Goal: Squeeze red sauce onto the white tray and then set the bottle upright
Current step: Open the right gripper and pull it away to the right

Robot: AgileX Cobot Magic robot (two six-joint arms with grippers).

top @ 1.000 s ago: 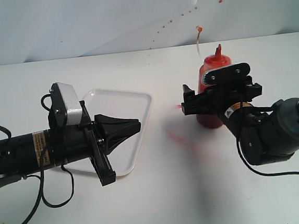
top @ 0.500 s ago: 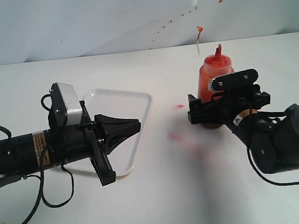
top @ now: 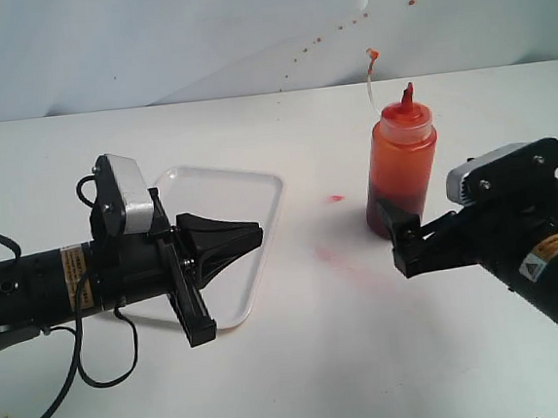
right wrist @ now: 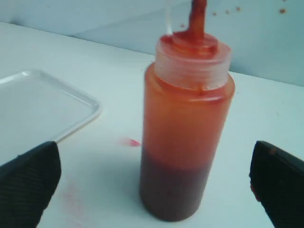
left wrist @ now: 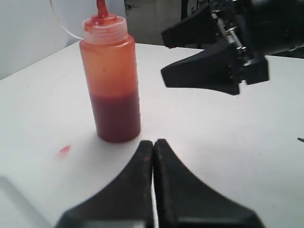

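- Bottle stands upright on the bench, near its far edge.
- Right jaws: wide open, empty, just beside it.
- Left jaws: shut, empty, above the tray rim.

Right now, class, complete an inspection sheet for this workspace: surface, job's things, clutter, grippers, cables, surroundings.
Surface: white table, faint red smears near the bottle.
Job's things: bottle upright, ungripped; white tray shows no sauce blob where visible.
Clutter: nothing seen.
Grippers: left gripper shut, empty; right gripper open, clear of bottle.
Cables: black cable looped beside left arm.
Surroundings: pale backdrop with red specks.
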